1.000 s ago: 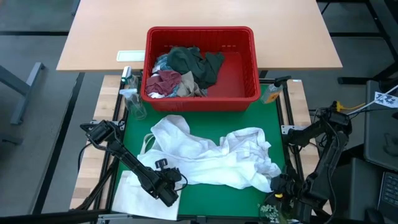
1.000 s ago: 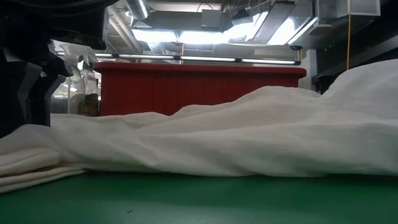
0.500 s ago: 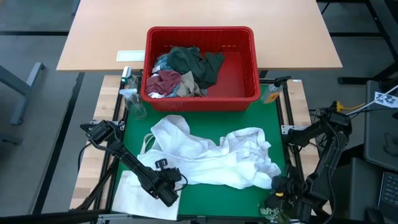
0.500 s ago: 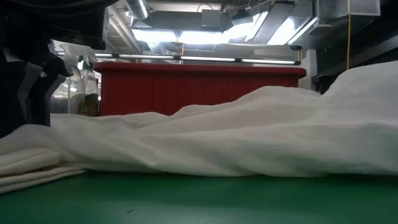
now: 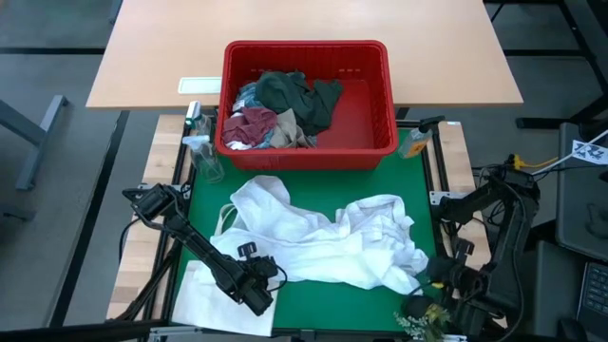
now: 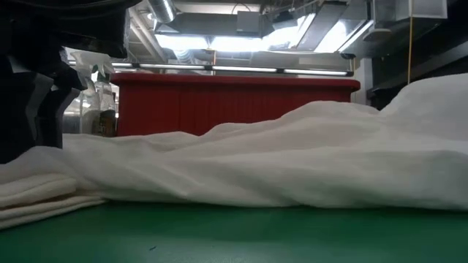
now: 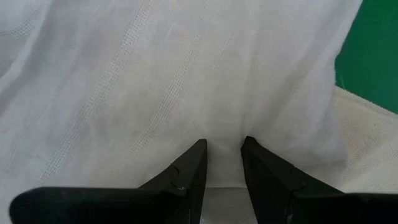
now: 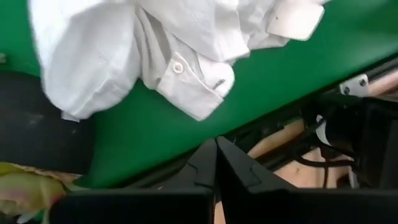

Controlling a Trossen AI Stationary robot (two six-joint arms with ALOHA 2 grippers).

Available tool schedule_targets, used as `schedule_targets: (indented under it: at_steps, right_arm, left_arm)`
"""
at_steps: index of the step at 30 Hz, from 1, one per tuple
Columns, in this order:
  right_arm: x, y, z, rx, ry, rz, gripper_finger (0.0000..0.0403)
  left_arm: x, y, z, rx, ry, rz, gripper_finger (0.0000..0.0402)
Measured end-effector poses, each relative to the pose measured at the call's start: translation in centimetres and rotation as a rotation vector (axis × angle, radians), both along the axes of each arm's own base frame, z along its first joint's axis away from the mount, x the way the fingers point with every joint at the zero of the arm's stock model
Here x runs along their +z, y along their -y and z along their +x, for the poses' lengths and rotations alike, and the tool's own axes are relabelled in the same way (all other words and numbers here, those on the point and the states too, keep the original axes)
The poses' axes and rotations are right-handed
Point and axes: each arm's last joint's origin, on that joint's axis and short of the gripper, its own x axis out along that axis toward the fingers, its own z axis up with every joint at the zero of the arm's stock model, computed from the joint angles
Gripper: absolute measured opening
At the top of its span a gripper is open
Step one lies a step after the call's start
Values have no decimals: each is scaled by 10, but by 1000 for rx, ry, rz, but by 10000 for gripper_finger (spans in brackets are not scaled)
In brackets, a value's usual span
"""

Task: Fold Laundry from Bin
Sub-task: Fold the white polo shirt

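Overhead camera looks down at a slant; low one sits at mat level, both sharing the white shirt (image 5: 328, 242) and bin (image 6: 234, 102).

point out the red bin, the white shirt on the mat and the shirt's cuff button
red bin (image 5: 306, 152), high view, on its near wall.
white shirt (image 5: 328, 249), high view, on the middle of the spread cloth.
cuff button (image 8: 178, 66), right wrist view, on the small round button of the cuff.

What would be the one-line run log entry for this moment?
left gripper: on white shirt | right gripper: shut, empty, beside shirt cuff | bin: holds more laundry | fold: not begun
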Motion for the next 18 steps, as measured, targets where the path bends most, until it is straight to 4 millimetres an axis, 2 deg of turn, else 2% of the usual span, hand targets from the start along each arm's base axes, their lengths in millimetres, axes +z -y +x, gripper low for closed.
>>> schedule_targets:
  at_steps: [8, 14, 18]
  right_arm:
    - [-1, -1, 0, 0, 3, 13, 9]
    - [-1, 0, 0, -8, 12, -2, 35]
    - [-1, 1, 0, -75, 17, -5, 73]
  left_arm:
    - [0, 0, 0, 0, 4, 4, 102]
    - [0, 0, 0, 1, 9, 11, 102]
    - [0, 0, 0, 1, 10, 12, 102]
